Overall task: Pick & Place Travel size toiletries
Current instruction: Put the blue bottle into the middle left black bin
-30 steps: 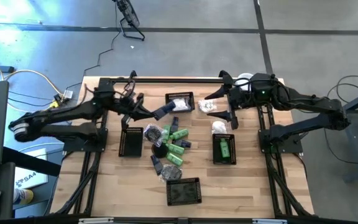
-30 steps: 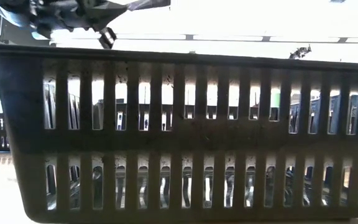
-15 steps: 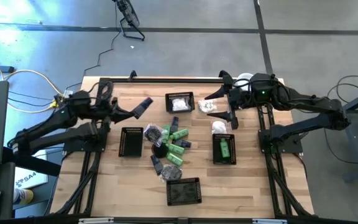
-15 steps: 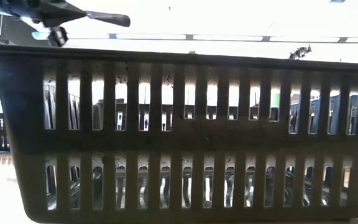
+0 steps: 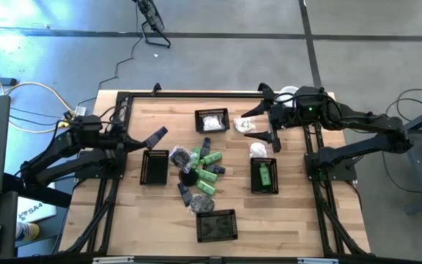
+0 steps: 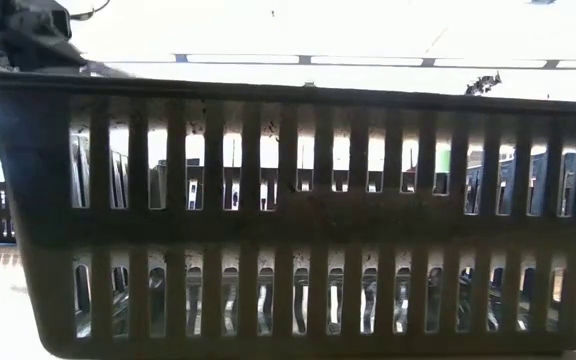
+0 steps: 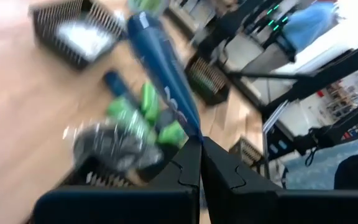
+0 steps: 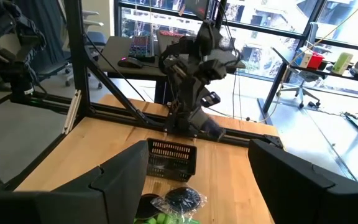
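Observation:
The travel size toiletries [image 5: 200, 170] lie in a loose pile at the table's middle: green bottles, dark tubes and a crinkly packet. My left gripper [image 5: 143, 141] hangs at the left, above the far end of the left black basket [image 5: 154, 167], shut on a dark blue tube [image 7: 166, 81]. My right gripper [image 5: 258, 126] stands open, high above white packets [image 5: 245, 126] at the far right, with nothing between its fingers. In the right wrist view the right gripper [image 8: 197, 183] looks across the table at the left arm [image 8: 194, 59]. My left gripper pinches the blue tube by one end [image 7: 190, 129] between its two shut fingers. The fingers come nearly level from the table's left. The tube sticks out past the fingertips at an angle to them [image 5: 157, 135], lifted clear of the table and the basket.
A far basket [image 5: 212, 121] holds white packets, a right basket [image 5: 264, 176] holds a green bottle, and a near basket [image 5: 217, 225] fills the low view [image 6: 288, 220]. A white piece [image 5: 258, 149] lies by the right basket. Bare wood shows at the near left and near right.
My left gripper has drawn back toward the table's left edge from beside the far basket, sinking a little and rolling, still shut on the blue tube. The tube has travelled with it and now hangs over the left basket's far end.

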`<state>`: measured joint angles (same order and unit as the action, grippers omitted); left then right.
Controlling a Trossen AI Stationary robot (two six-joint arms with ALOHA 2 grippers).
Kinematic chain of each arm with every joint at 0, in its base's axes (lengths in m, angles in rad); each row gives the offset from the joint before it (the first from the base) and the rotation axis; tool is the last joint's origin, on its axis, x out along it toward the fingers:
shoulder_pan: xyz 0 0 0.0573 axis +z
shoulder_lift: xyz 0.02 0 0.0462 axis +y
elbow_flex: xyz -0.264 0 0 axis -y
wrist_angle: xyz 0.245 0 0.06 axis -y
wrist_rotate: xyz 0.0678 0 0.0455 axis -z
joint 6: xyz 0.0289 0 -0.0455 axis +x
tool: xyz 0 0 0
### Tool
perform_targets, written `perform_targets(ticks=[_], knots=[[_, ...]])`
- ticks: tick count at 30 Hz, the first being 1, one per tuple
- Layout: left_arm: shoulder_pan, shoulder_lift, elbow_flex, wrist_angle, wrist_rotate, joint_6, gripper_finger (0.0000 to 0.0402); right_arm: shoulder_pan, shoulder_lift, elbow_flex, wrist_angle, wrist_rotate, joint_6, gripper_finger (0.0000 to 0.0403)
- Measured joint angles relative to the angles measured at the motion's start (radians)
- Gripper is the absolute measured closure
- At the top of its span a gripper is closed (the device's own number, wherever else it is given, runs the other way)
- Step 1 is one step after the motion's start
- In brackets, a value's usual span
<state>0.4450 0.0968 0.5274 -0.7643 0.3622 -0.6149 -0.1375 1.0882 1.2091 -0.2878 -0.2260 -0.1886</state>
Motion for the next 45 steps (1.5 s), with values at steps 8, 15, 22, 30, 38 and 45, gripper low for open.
perform_targets(ticks=[8, 15, 22, 30, 38, 45], knots=[[0.000, -0.003, 0.000, -0.191, 0.048, -0.058, 0.0401, 0.000, 0.012, 0.001, 0.008, 0.000, 0.000, 0.0133], [0.000, -0.003, 0.000, -0.301, 0.113, -0.070, 0.0401, -0.002, 0.042, 0.002, 0.012, 0.035, -0.009, 0.0133], [0.000, -0.003, 0.001, -0.295, 0.119, -0.075, 0.0401, -0.002, 0.064, 0.002, 0.021, 0.039, -0.025, 0.0133], [0.000, -0.003, 0.001, -0.295, 0.118, -0.075, 0.0401, -0.002, 0.064, 0.001, 0.023, 0.042, -0.026, 0.0133], [0.000, -0.003, 0.001, -0.293, 0.120, -0.091, 0.0401, -0.002, 0.063, 0.001, 0.022, 0.041, -0.026, 0.0133], [0.000, 0.048, 0.001, -0.279, 0.118, -0.122, 0.0401, -0.002, 0.063, 0.000, 0.007, 0.037, -0.026, 0.0133]])
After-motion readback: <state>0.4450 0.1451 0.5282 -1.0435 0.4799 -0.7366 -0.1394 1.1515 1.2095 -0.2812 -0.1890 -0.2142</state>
